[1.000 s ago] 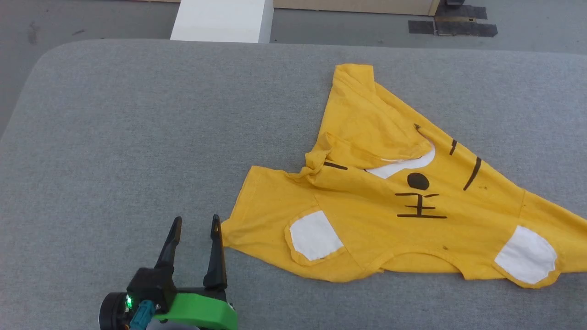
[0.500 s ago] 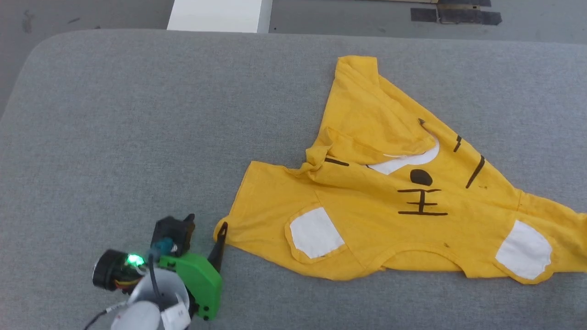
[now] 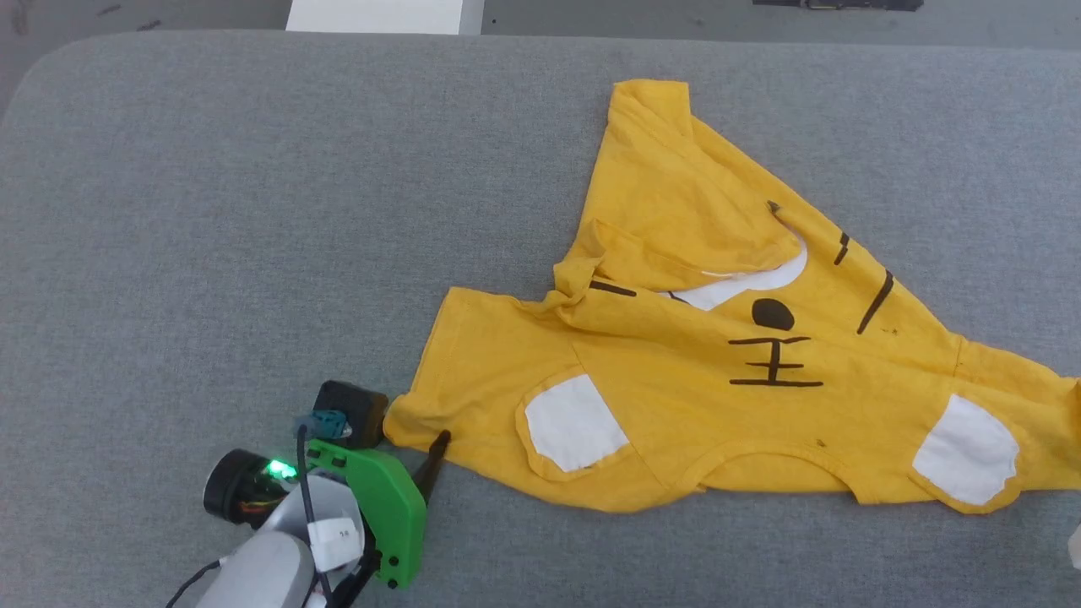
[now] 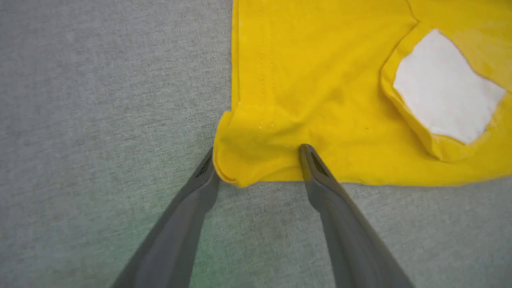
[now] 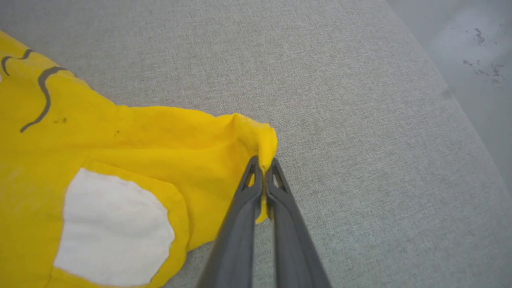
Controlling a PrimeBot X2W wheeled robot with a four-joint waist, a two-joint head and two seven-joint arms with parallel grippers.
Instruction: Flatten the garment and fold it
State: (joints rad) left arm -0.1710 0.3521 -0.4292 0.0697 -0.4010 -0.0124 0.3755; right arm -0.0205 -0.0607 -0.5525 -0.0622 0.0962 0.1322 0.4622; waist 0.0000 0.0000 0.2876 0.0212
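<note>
The garment (image 3: 676,405) apparently runs past the head view's right edge.

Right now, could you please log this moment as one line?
left gripper: open around shirt corner | right gripper: shut on shirt | shirt: rumpled, unfolded

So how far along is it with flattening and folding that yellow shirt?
Early. Done: the right gripper is shut on one sleeve corner of the garment. In hand: the left gripper is open, its fingers either side of the other sleeve corner, not yet closed. Left: all the flattening, since the garment's far part lies folded over its front on the grey table, and then every fold.
</note>
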